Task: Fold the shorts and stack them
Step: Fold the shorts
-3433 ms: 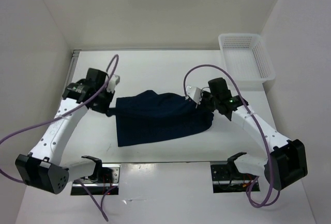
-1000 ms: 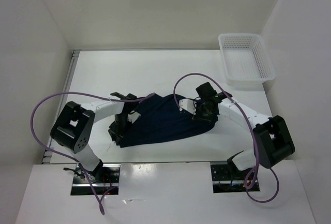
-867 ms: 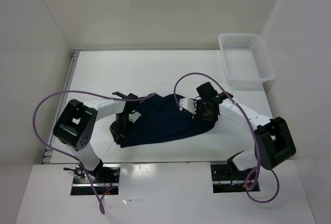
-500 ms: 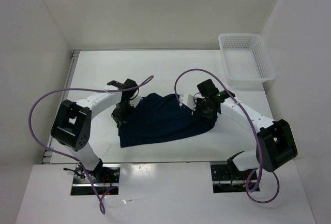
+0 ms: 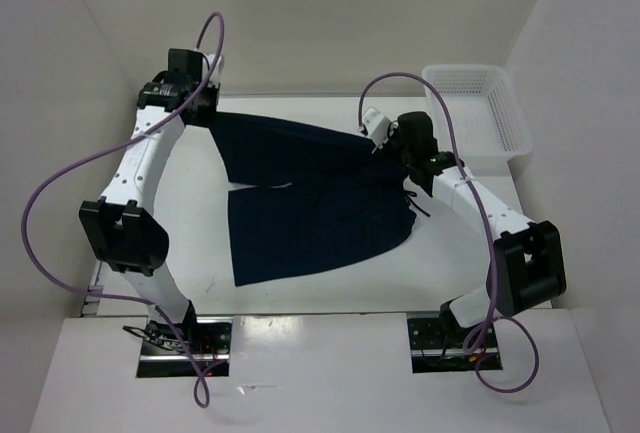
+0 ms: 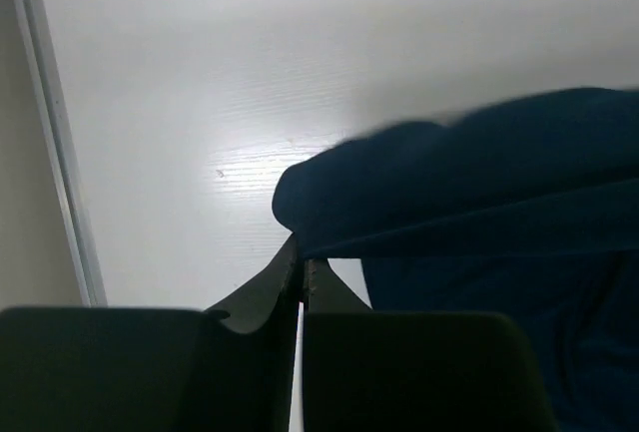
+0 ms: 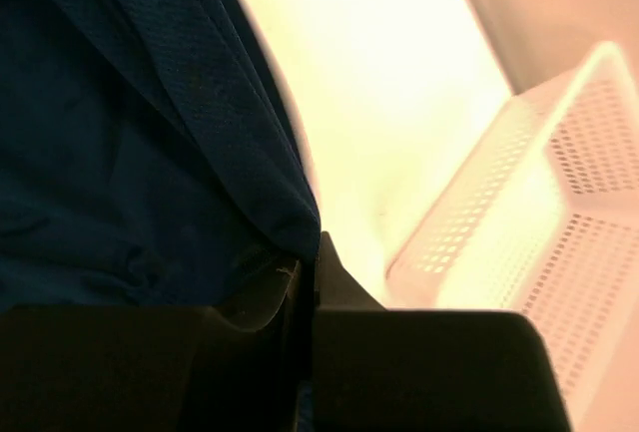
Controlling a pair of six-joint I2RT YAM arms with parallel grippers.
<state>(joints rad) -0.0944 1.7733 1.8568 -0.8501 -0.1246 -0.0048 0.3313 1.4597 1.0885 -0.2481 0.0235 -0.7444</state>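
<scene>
Navy mesh-knit shorts [image 5: 310,203], spread wide over glossy white table [image 5: 300,293].
Flat and roughly rectangular at the near hem, softly creased; farther back, drawn into a taut, finely dimpled band. Clamped at the far left corner by left gripper [image 6: 302,264], black fingers pressed together on cloth; pinched likewise at the right end by right gripper [image 7: 312,252]. Beyond, far right: perforated white plastic basket [image 5: 478,113], apart from the fabric.

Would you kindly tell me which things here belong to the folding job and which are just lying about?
In the job:
the shorts
left fingers, shut on the shorts
right fingers, shut on the shorts

Lying about:
white mesh basket
</scene>
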